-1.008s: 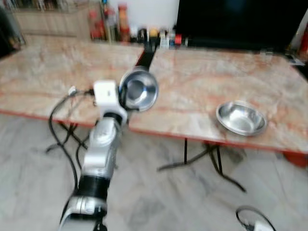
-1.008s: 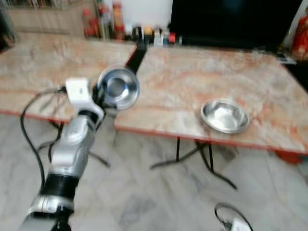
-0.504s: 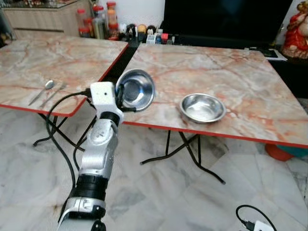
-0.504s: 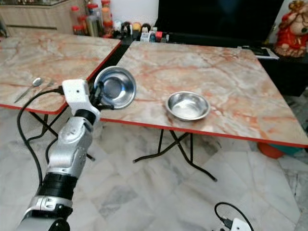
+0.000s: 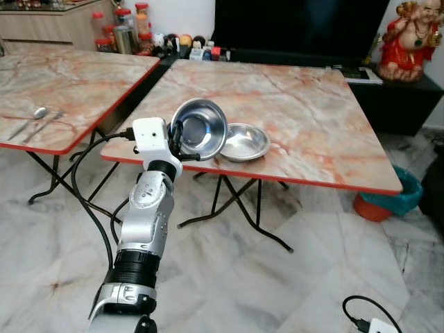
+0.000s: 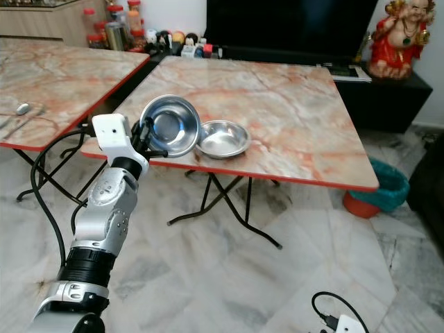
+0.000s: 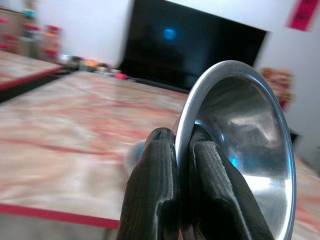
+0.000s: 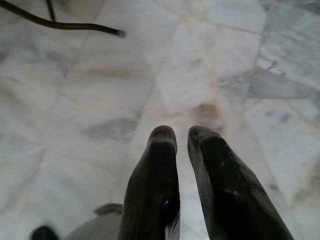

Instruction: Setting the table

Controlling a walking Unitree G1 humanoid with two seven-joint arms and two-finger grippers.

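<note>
Left gripper point(image 7: 181, 145) clamped on the rim of a steel bowl point(image 5: 199, 130), fingers point(image 7: 155, 190) pinching the edge from both sides, bowl tipped on its side and held aloft at the near edge of the marble table point(image 5: 298, 104). Second steel bowl point(image 5: 243, 141) lying flat on that table, just at 3 o'clock of the held one and overlapping it in the head views. A second earlier seen blurred, with the resting bowl well off toward 4 o'clock; now sharp, with the table swung round toward centre. Judged a walk or turn of the robot toward the table, not a move of the bowls, so setting down now looked close. Spoon point(image 5: 39, 112) at 9 o'clock on the neighbouring table point(image 5: 76, 76). Right gripper point(image 8: 182, 137) hung idle over the floor, fingers nearly together around nothing.
</note>
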